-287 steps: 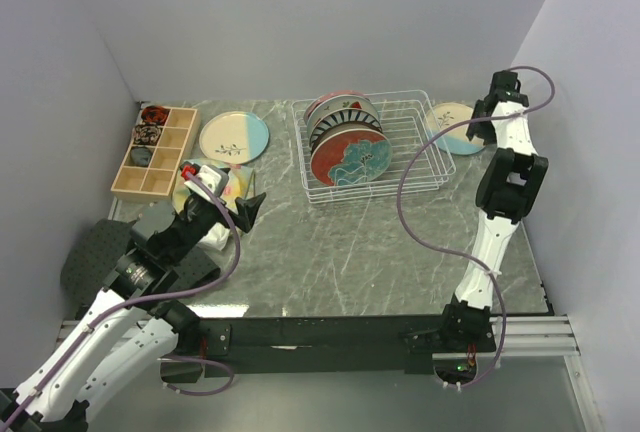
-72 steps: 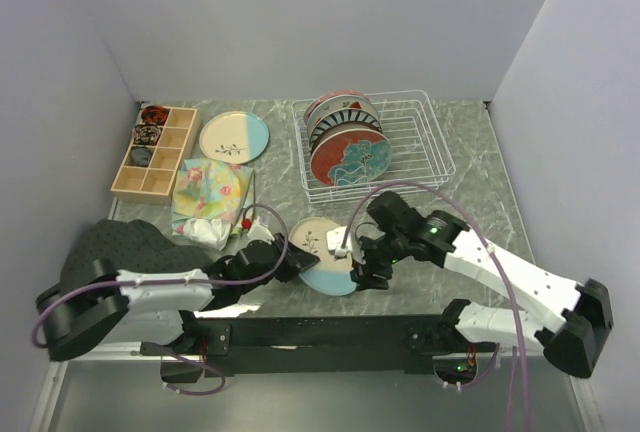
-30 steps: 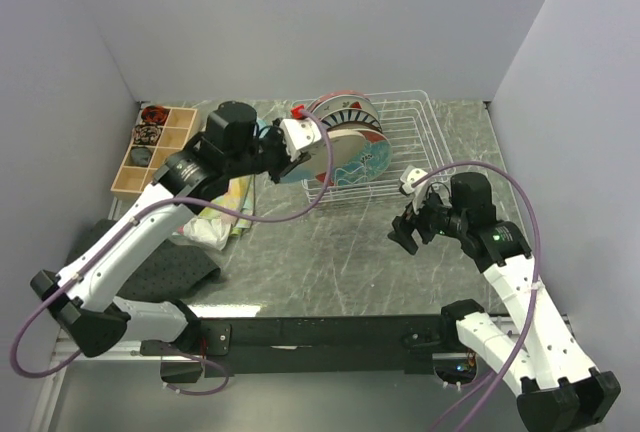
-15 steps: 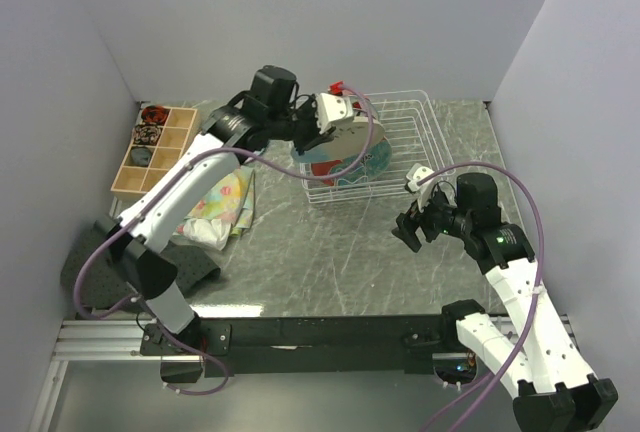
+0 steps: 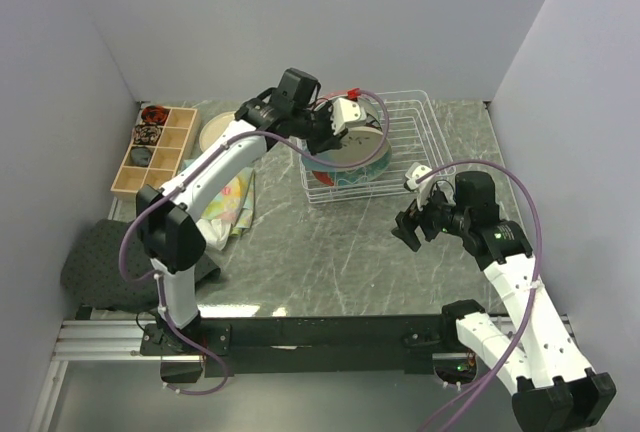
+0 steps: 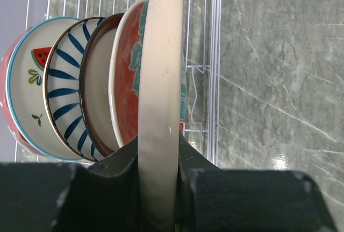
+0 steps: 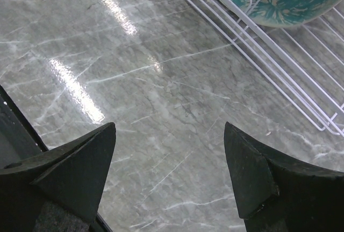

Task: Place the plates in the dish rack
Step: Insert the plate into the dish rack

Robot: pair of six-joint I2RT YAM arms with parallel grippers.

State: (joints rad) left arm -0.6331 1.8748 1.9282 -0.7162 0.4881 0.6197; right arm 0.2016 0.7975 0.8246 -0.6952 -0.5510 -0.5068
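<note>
— Starting at your left, what's there?
— The wooden box (image 5: 152,152), the floral cloth (image 5: 228,200), and a pale plate (image 5: 212,135) flat on the bench (image 5: 330,252).
— And your left jaws?
— Clamped on the rim of a cream plate (image 6: 159,81), held on edge over the dish rack (image 5: 425,142), just beside the red floral plate (image 6: 128,81) in the standing row.
— Farther right?
— Your right jaws stand wide apart above the bench, near the rack's front edge, clear of every plate.

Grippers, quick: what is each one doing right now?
Left gripper: closed on a plate, over the rack.
Right gripper: open, empty.
</note>
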